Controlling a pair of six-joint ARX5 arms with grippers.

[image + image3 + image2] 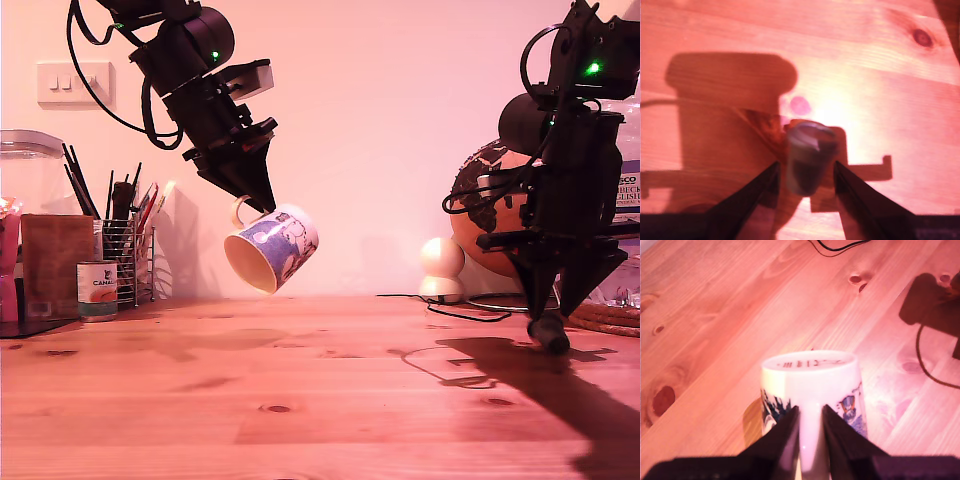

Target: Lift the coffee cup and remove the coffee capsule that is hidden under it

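Observation:
My first gripper (252, 203) holds the coffee cup (273, 250) in the air at the exterior view's upper left, tilted with its mouth facing down and forward. In the first wrist view the cup (810, 377) hangs base-out, and my first gripper (810, 432) is shut on its white handle. At the exterior view's right my second gripper (553, 312) points down, and the dark coffee capsule (548, 334) sticks out below its tips, close to the wooden table (300, 400). The second wrist view shows the capsule (809, 157) pinched between the fingers of my second gripper (806, 176).
A labelled tin can (97, 290), a wire holder with pens (127, 255) and a glass jar (28, 160) stand at the exterior view's back left. A white rounded object (441, 266), a brown ball (478, 225), a cable (455, 313) and a woven mat (606, 318) lie at the back right.

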